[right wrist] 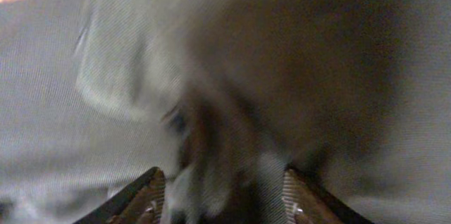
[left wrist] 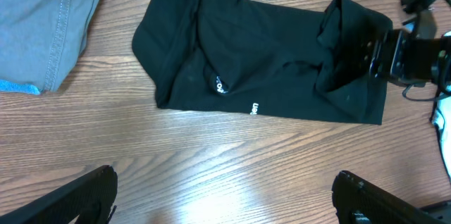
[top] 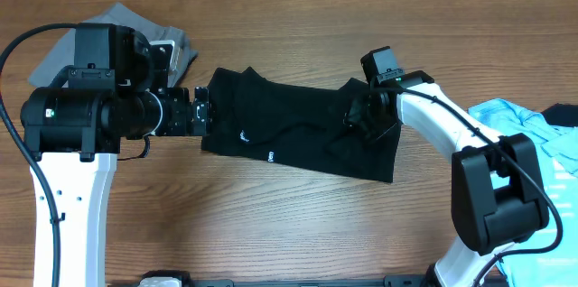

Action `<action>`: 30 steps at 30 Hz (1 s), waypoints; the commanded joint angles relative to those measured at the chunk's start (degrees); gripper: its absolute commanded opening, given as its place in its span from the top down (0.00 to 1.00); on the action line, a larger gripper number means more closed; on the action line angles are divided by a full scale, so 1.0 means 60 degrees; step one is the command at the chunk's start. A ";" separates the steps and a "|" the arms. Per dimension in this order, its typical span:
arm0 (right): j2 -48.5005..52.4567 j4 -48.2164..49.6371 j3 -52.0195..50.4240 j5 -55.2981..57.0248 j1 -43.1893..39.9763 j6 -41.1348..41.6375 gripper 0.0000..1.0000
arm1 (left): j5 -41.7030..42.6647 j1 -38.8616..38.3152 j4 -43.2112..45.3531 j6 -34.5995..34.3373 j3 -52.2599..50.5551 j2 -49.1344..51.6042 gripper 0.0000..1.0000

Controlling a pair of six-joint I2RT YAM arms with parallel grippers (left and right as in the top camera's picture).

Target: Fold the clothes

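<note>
Overhead: the black trousers (top: 289,129) lie rumpled on the table (top: 289,224). The right gripper (top: 359,117) is opening around a raised bunch at their right end. The left gripper (top: 202,111) hovers at their left edge. A one-ended pull may drag the heap rather than fold it. Grey shorts (top: 176,48) beyond the trousers' left end and a light-blue T-shirt (top: 533,134) to their right limit wide sweeps.

Left wrist: jaws wide and empty, with bare wood along the trousers' near edge.

Right wrist: blurred cloth sits between the fingers (right wrist: 151,196). A shallow hold could slip.
</note>
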 commanded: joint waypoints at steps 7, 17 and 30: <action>-0.0288 -0.0488 0.0237 0.0998 0.1938 -0.1086 0.33 | 0.0120 -0.0062 0.0033 0.0076 0.0018 -0.0073 0.00; -0.0182 -0.0248 -0.0248 0.2357 0.2018 -0.0557 0.74 | 0.0124 -0.0062 0.0069 0.0076 0.0018 -0.0073 0.00; -0.0933 -0.1585 0.0721 0.0357 0.1024 -0.2167 0.54 | 0.0124 -0.0062 0.0189 0.0062 0.0018 -0.0073 0.00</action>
